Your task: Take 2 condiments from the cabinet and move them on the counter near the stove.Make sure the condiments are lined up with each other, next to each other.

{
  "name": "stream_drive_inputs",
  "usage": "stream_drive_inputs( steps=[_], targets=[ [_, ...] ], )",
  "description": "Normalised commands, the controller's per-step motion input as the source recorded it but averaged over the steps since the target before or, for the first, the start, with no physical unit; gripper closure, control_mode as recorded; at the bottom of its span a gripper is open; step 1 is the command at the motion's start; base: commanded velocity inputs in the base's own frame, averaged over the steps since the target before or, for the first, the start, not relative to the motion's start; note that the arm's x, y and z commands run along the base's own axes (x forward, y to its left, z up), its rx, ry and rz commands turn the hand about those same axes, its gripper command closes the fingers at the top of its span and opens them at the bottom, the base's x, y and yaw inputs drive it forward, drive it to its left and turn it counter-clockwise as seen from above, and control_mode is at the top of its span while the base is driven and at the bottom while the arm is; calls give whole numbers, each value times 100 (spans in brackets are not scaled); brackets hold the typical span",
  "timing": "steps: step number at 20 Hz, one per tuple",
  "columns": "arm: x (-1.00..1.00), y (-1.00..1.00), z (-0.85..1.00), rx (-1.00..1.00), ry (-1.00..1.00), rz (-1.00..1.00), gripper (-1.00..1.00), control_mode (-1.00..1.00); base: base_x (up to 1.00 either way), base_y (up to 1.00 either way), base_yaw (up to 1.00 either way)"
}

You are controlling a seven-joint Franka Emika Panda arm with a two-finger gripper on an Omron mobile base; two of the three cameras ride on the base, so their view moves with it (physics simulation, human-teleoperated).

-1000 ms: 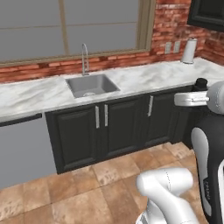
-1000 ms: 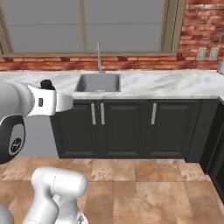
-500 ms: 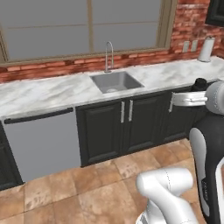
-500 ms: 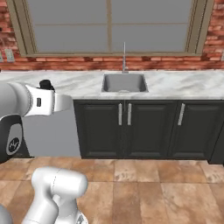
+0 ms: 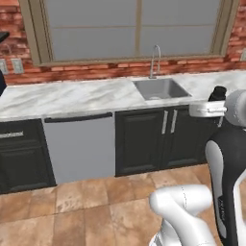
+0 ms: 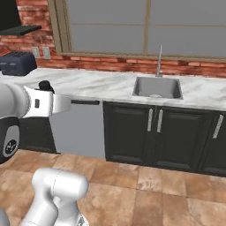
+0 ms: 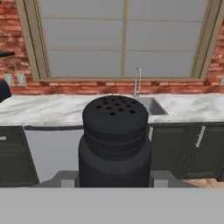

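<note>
Driven leftward, gripper holds shaker upright, perforated cap uppermost.

Brightness: an even, moderate, diffuse light is seen in all three views.
Source: no single lamp can be made out; the window panes are rendered flat grey.
Shadows: soft darkening is seen under the countertop overhang.
Glare: faint sheen on the sink.
Sharpness: coarse, slightly soft rendering; the condiment close to the hand camera is shown smooth.
</note>
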Motion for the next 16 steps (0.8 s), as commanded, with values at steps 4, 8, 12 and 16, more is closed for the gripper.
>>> stream_drive_inputs(
  steps=[4, 8, 12, 16],
  targets=[
    [0, 0, 0, 0, 0, 0, 100, 100, 0, 0, 47],
    [0, 0, 0, 0, 0, 0, 100, 100, 0, 1, 46],
    [0, 0, 0, 0, 0, 0, 100, 100, 0, 3, 44],
    [0, 0, 0, 0, 0, 0, 100, 100, 0, 5, 39]
  ],
)
